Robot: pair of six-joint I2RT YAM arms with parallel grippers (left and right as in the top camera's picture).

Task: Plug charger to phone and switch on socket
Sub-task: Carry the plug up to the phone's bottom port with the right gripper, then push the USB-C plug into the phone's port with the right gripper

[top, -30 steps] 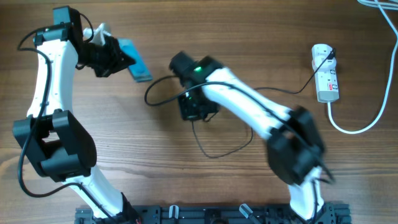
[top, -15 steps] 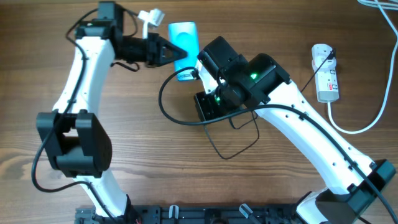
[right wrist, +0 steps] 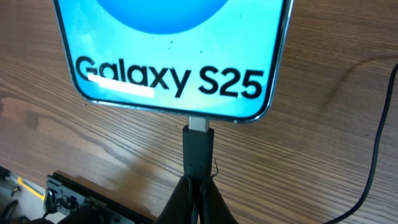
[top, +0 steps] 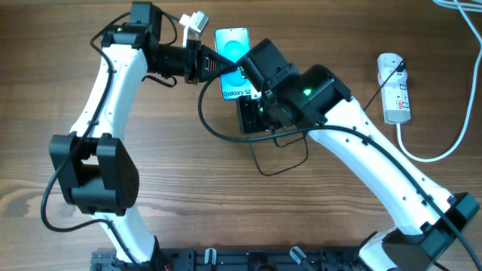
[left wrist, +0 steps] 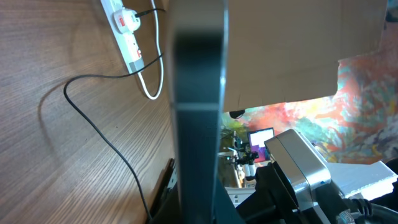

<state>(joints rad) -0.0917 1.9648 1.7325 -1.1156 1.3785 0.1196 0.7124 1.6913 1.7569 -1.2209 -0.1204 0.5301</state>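
The phone (top: 230,45) shows a cyan screen and a white band of text, and my left gripper (top: 213,66) is shut on its left edge, holding it off the table. In the left wrist view the phone (left wrist: 199,93) appears edge-on as a dark bar. My right gripper (right wrist: 198,183) is shut on the charger's dark connector (right wrist: 198,149), whose tip meets the middle of the phone's (right wrist: 174,56) bottom edge. The thin black cable loops over the table toward the white socket (top: 395,89) at the right, where a black plug (top: 400,66) sits.
A thick white cord (top: 459,135) runs from the socket round the table's right side and up to the far right corner. Both arms crowd the upper middle of the wooden table (top: 173,188). A black rail (top: 248,260) lines the front edge.
My left gripper has carried the phone rightward and turned its screen up. My right gripper has swung in with the connector and brought it to the phone's bottom edge.
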